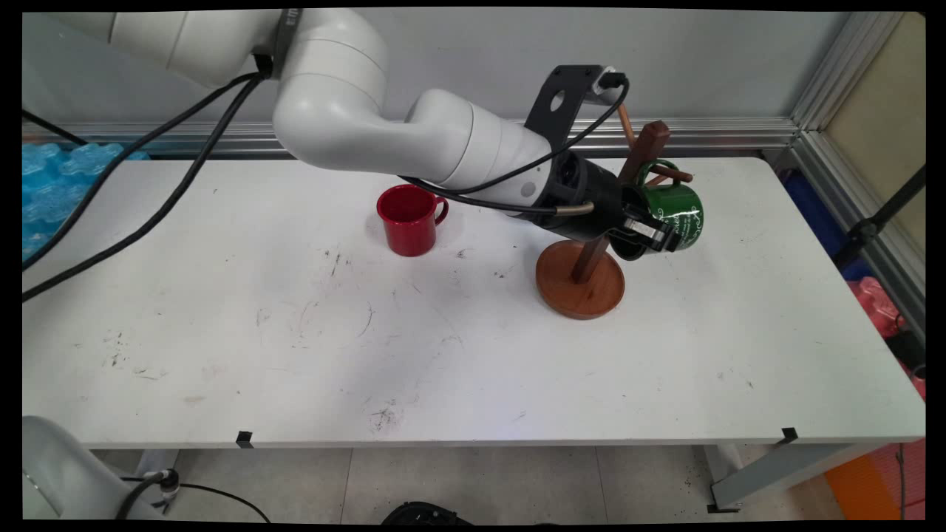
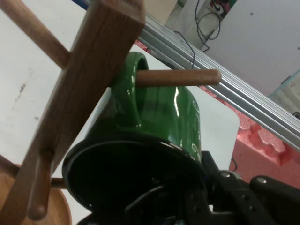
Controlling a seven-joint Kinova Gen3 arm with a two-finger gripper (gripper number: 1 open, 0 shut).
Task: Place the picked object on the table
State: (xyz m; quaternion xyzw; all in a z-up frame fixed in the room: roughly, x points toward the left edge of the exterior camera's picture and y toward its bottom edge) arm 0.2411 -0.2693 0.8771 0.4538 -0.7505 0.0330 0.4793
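Observation:
A green mug (image 1: pixel 681 210) with white lettering hangs tilted at a wooden mug tree (image 1: pixel 580 284), and its handle (image 2: pixel 133 91) is looped over a peg (image 2: pixel 180 77) near the top of the post (image 2: pixel 79 93). My gripper (image 1: pixel 649 233) is shut on the mug's black rim (image 2: pixel 136 150), one finger inside the mouth and the other outside on the wall. In the hand view the gripper (image 2: pixel 194 187) sits at the lower right, under the mug. A red mug (image 1: pixel 409 219) stands upright on the table to the left of the tree, apart from the arm.
The tree has further pegs (image 1: pixel 627 122) sticking out above and beside the mug. Black cables (image 1: pixel 148 185) hang over the table's left part. Blue foam (image 1: pixel 52 185) lies past the left edge, pink foam (image 1: pixel 879 303) past the right. An aluminium rail (image 1: pixel 724 133) runs along the back.

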